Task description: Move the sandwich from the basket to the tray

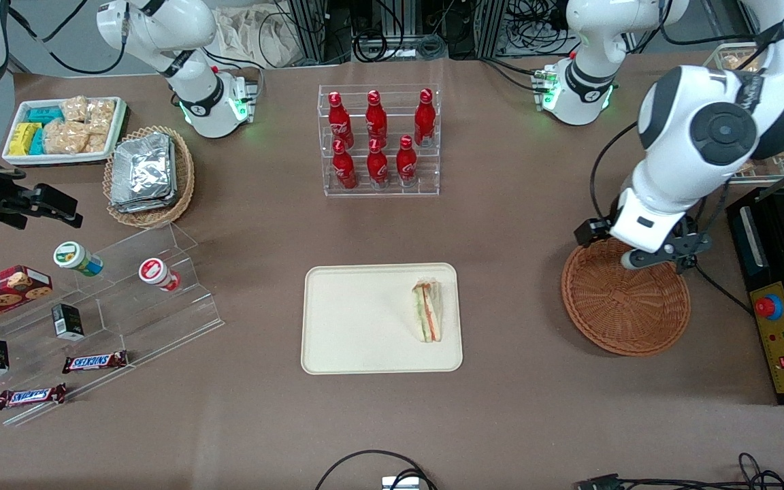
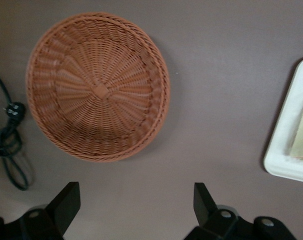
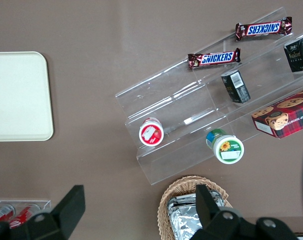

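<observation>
Closest to the front camera, two Snickers bars (image 1: 94, 361) lie on the lowest step of a clear acrylic riser (image 1: 126, 320) toward the parked arm's end of the desk (image 1: 514, 422) — the white "SNICKERS" lettering reads plainly.

The claw (image 2: 136, 200) hangs above the desk with its two fingers (image 2: 66, 202) spread wide and nothing between them. In the front view the claw (image 1: 661, 255) sits over the rim of the basket (image 1: 627, 299) that is farther from that camera. The basket is reddish-brown wicker, round and shallow, and holds nothing. A black cable (image 2: 9, 145) loops on the desk just beside it.

The sandwich (image 1: 427, 311) lies flat in the cream tray (image 1: 358, 320) at mid-desk, near the tray's edge toward the working arm — a white bread wedge with orange-red and green layers.

Farther from the camera than the tray, a clear rack (image 1: 380, 139) carries six red bottles (image 1: 376, 119) with white script, too small to read. On the riser: two round tubs (image 1: 157, 273) standing upright, small dark boxes (image 1: 67, 321), and a red tartan cookie box (image 1: 1, 289). Nearby, a lighter wicker basket (image 1: 154, 177) holds silver foil packets, and a white tray (image 1: 62, 129) holds beige snack packets plus yellow and teal packs.
</observation>
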You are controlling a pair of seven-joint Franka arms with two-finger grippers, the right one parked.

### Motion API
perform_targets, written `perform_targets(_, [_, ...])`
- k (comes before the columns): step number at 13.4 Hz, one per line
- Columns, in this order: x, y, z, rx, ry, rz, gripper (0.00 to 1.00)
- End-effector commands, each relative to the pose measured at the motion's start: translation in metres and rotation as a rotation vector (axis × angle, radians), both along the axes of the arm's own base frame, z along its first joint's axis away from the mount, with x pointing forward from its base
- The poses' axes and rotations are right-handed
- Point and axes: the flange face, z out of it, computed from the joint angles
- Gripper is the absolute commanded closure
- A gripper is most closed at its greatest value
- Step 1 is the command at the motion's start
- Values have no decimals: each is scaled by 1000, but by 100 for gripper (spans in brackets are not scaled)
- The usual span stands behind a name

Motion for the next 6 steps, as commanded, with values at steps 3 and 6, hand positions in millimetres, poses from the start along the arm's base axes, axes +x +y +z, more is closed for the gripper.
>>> perform_targets(3, [38,28,52,-23,88,-10,0])
perform_targets(6, [39,30,57,-33,139,-36,0])
